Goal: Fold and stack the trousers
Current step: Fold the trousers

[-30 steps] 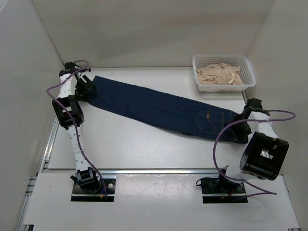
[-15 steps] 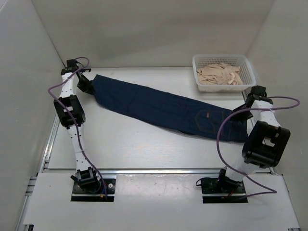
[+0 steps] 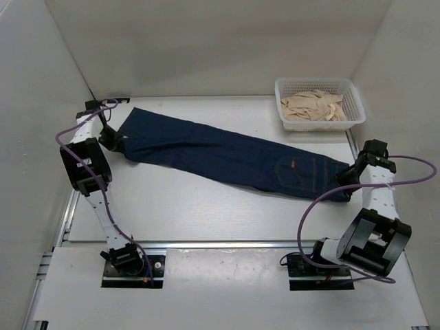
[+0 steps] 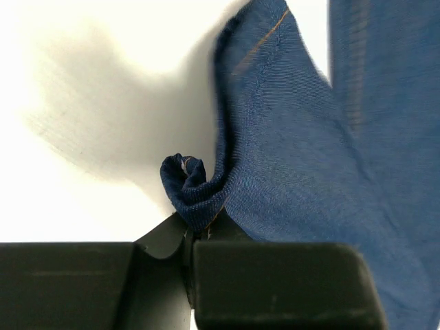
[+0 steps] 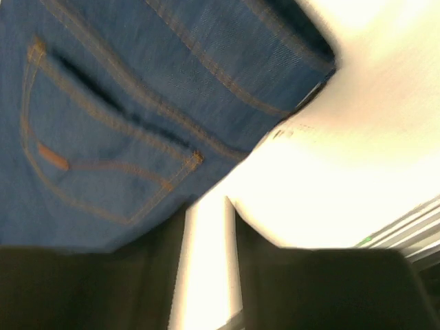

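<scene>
The dark blue trousers (image 3: 220,155) lie flat and stretched out, slanting across the table from the far left to the near right. My left gripper (image 3: 115,143) is at the leg-hem end. In the left wrist view it (image 4: 196,230) is shut on a bunched fold of the trousers (image 4: 309,137). My right gripper (image 3: 346,179) sits at the waistband end. In the right wrist view its jaws (image 5: 206,234) stand apart with bare table showing between them, and the trousers (image 5: 103,89), with a back pocket and tan label (image 5: 51,157), lie just ahead and to the left.
A white mesh basket (image 3: 350,117) holding beige cloth (image 3: 315,104) stands at the far right, just beyond the waistband end. White walls close in the table on the left, back and right. A metal rail (image 3: 220,244) runs along the near edge.
My left gripper has shut on the hem and drawn it to the left. The right arm has lifted a little, and its jaws now stand apart beside the waistband.
</scene>
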`<state>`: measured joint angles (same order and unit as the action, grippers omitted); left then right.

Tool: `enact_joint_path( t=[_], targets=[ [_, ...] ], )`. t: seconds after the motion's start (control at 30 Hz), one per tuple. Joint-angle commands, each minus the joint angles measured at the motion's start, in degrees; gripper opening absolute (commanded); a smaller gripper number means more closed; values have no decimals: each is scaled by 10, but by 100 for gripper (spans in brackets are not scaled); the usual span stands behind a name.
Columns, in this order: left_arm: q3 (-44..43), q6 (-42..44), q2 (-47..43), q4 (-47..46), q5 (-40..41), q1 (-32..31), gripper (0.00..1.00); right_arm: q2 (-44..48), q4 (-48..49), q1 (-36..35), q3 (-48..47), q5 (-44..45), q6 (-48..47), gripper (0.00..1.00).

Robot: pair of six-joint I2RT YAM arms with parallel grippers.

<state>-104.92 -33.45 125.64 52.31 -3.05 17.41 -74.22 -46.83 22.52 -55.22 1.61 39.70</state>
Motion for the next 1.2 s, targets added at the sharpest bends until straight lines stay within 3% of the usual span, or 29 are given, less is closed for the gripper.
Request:
enact_joint_path(
  t=[0.0, 0.07, 0.17, 0.33, 0.47, 0.53, 0.57, 0.6, 0.93, 1.0, 1.03, 1.17],
  targets=[
    [8, 11, -30, -21, 23, -5, 10, 18, 15, 1, 34, -98, -38, 46],
    [-11, 11, -19, -21, 16, -5, 10, 1, 42, 1, 54, -134, -38, 71],
    [-63, 17, -12, -16, 6, -11, 10, -23, 87, 1, 82, -184, -27, 74],
    [-223, 22, 41, 0, -5, -16, 10, -106, 139, 1, 82, -184, -15, 74],
    [-349, 23, 102, 27, -19, -16, 10, -171, 167, 1, 54, -155, 7, 63],
    [-396, 23, 124, 32, -26, -16, 10, -192, 173, -6, 41, -138, 13, 39],
    [-408, 23, 143, 32, -32, -16, 10, -192, 173, -11, 41, -126, 21, 23],
    [-417, 23, 151, 32, -37, -16, 10, -200, 173, -11, 35, -110, 27, 0],
    [-367, 3, 220, 15, -71, 30, 10, -211, 168, -11, 41, -86, 27, 0],
    [-344, 3, 220, 15, -77, 44, 26, -211, 168, -11, 41, -86, 22, 0],
    [-336, 8, 213, 15, -77, 44, 54, -211, 162, -11, 41, -86, 22, 0],
    [-315, 25, 200, 15, -77, 44, 77, -211, 162, -11, 41, -86, 22, 0]
  ],
)
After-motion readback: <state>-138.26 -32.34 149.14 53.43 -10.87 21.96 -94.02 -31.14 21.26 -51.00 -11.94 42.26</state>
